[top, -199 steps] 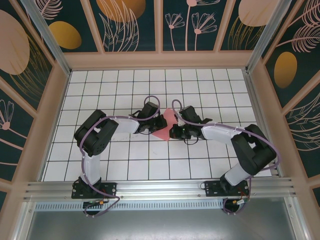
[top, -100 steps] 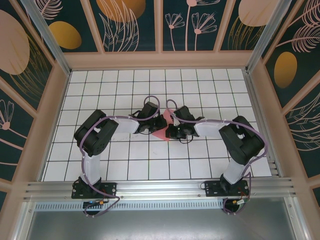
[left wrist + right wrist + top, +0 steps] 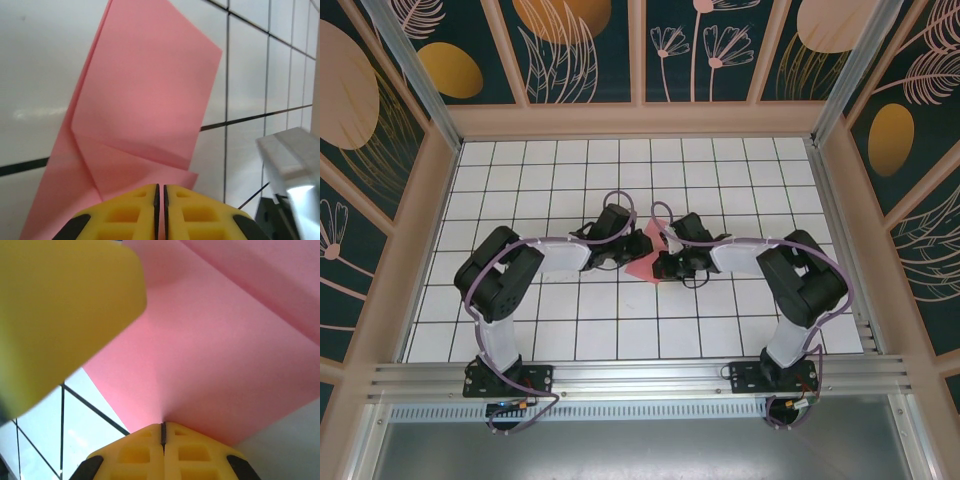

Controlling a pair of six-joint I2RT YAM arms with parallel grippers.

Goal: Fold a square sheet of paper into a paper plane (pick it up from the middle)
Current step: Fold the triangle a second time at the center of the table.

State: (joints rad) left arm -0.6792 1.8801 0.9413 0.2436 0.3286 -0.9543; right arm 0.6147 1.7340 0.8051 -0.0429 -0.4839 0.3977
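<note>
Item: thin pink-red paper sheet [image 3: 642,266], partly folded with diagonal creases showing. It lies mid white gridded tabletop [image 3: 720,180], between both hands.
Left hand [image 3: 160,200]: fingers together, the sheet's edge at their tips; I cannot tell whether it is pinched.
Right hand [image 3: 162,432]: clamped on the sheet's fold.
Step, as I judge it: mid-fold, nose flaps forming.
Next move: I would need one hand pinning while the other presses the crease flat.
</note>
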